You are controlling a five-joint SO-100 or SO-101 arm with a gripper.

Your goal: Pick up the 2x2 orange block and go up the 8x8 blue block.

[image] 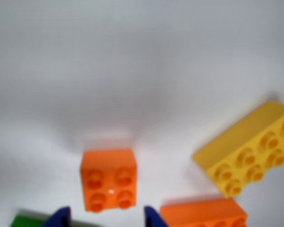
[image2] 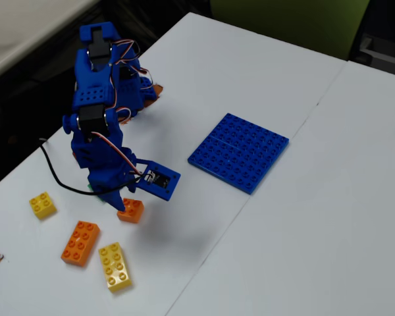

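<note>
Fixed view only — 8x8 blue block (image2: 239, 152)

We see the orange block (image: 108, 179) (image2: 131, 210) as a small square brick with four round studs on top, sitting flat and upright on the white table. In the wrist view it lies low in the frame, a little left of centre, its studs facing the camera. In the fixed view it sits toward the lower left of the table. The blue plate (image2: 239, 152) is a large flat square with an eight-by-eight grid of studs, lying flat near the middle of the table, its sides roughly parallel to the table edges. It lies well apart from the orange block, up and to the right in that view.
</note>
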